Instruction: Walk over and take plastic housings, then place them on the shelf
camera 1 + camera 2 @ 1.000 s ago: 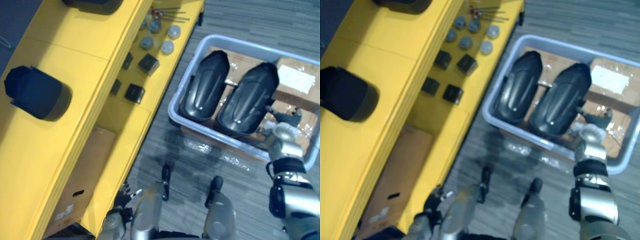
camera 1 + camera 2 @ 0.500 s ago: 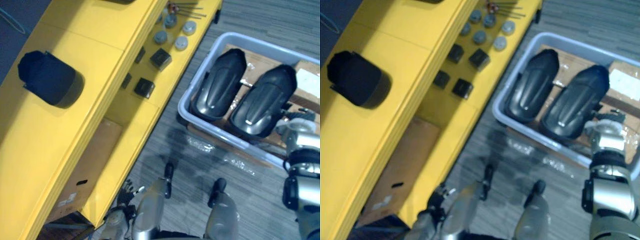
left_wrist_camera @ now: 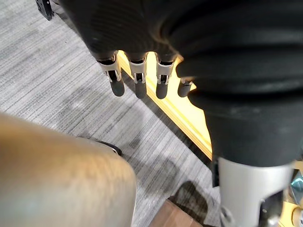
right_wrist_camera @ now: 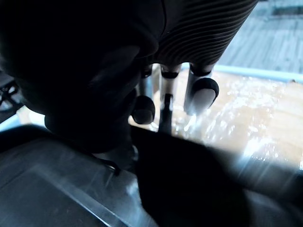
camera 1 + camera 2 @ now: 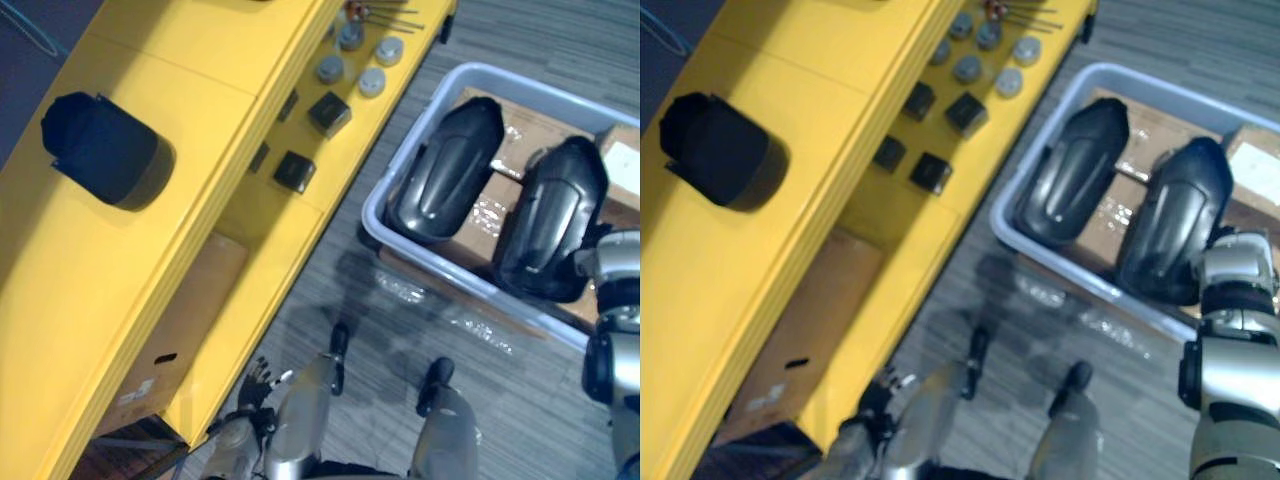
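Two black plastic housings lie in a grey bin (image 5: 372, 214) on the floor at the right. The left housing (image 5: 447, 170) rests flat. The right housing (image 5: 548, 230) stands tilted, its near end at my right hand (image 5: 1236, 258). In the right wrist view that hand's fingers (image 4: 202, 94) curl over the housing's dark edge (image 4: 189, 184). My left hand (image 5: 255, 380) hangs low beside the yellow shelf (image 5: 200, 60), fingers (image 3: 136, 80) straight and empty. Another black housing (image 5: 105, 150) sits on the shelf's top.
The shelf's lower level holds small black blocks (image 5: 294, 171) and grey discs (image 5: 372, 80). A cardboard box (image 5: 160, 350) sits under the shelf. Cardboard and clear wrap (image 5: 530, 125) line the bin's bottom. Grey carpet (image 5: 400, 300) lies between shelf and bin.
The right hand's fingers have curled onto the right housing, which has swung and tilted away from the left one. The whole view has shifted slightly. The left hand stays as it was.
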Controlling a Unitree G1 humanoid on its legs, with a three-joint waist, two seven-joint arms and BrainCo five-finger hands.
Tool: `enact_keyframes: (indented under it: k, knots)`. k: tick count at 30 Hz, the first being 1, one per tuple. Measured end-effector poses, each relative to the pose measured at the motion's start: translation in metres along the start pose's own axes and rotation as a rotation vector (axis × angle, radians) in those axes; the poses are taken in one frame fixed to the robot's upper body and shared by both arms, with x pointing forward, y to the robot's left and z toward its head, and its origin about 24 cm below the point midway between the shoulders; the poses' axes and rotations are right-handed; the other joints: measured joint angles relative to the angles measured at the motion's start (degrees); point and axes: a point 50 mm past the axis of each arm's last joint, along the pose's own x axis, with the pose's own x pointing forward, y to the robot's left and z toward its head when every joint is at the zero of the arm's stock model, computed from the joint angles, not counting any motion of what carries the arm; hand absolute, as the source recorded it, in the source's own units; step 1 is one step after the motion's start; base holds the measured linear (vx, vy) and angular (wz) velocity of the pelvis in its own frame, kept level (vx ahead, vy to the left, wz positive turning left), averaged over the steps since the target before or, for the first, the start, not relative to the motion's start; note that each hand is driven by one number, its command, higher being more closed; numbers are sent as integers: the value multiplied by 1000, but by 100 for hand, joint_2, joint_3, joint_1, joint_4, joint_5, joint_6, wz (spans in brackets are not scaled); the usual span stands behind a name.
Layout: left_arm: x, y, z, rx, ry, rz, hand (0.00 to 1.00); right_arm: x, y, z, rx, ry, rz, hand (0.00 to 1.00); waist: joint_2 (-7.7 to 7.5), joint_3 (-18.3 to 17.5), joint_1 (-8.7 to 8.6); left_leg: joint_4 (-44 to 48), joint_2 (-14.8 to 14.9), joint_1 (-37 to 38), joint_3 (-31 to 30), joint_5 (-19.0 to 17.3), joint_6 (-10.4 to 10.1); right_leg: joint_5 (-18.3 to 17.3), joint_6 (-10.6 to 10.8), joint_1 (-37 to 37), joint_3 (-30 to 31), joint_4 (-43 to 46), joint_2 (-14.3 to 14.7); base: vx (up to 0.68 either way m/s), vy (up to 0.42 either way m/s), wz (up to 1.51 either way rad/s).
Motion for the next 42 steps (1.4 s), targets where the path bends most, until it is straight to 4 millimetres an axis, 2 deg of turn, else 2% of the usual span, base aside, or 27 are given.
enact_keyframes:
  k: [4, 9, 12, 15, 18, 26, 33, 36, 39, 42]
  knots:
    - [-3, -8, 4, 2, -33, -62, 0, 2, 0, -2, -66, -18, -2, 100, 4, -123, -20, -172, 9, 126, -80, 86, -20, 56, -7, 182, -110, -185, 47, 2, -5, 9]
    - [-6, -8, 24, 6, -131, -91, 0, 3, -2, 4, -97, -129, -64, 100, -24, -138, -27, -260, 97, 321, -129, 98, -33, 236, -33, 559, -213, -585, 214, -1, -2, 1]
    - [-11, -5, 40, 26, -206, -110, 0, 2, -6, 10, -122, -237, -154, 100, -133, -180, -42, -388, 115, 368, -124, 172, -47, 314, -31, 605, -224, -725, 251, -10, -4, -1]
    - [-18, -10, 52, 55, -265, -151, 0, 1, -9, 8, -147, -298, -222, 100, -246, -182, -58, -494, 122, 516, -98, 192, -47, 399, -34, 779, -231, -916, 283, 3, -3, -2]
    - [-26, -21, 68, 36, -329, -190, 0, -7, -12, 17, -142, -412, -290, 100, -401, -199, -138, -566, 157, 517, -37, 211, -47, 519, -43, 806, -201, -1123, 342, 19, -10, -8]
    - [-41, -37, 100, 79, -416, -303, 0, -26, -14, 24, -129, -582, -414, 100, -567, -222, -293, -769, 214, 713, 164, 216, -47, 643, -57, 966, -51, -1395, 410, 23, -7, -12]
    - [-36, -63, 119, 121, -405, -410, 0, -39, 10, 26, -68, -682, -401, 100, -724, -293, -383, -882, 310, 899, 364, 227, -70, 754, -140, 1055, 137, -1575, 501, 14, -2, -14]
    - [-33, -84, 137, 116, -413, -482, 0, -48, 15, 33, -25, -729, -410, 100, -731, -292, -385, -939, 344, 908, 447, 240, -84, 771, -170, 1037, 237, -1678, 546, -38, 7, -12]
    - [-27, -102, 153, 105, -411, -539, 0, -58, 29, 41, 6, -786, -391, 100, -767, -309, -447, -938, 389, 912, 519, 248, -97, 848, -154, 976, 313, -1684, 586, -5, 4, -15]
    - [-13, -118, 174, 118, -397, -554, 0, -69, 45, 48, 52, -825, -341, 100, -891, -313, -526, -936, 433, 959, 617, 266, -120, 904, -197, 925, 421, -1693, 638, 12, 12, -22]
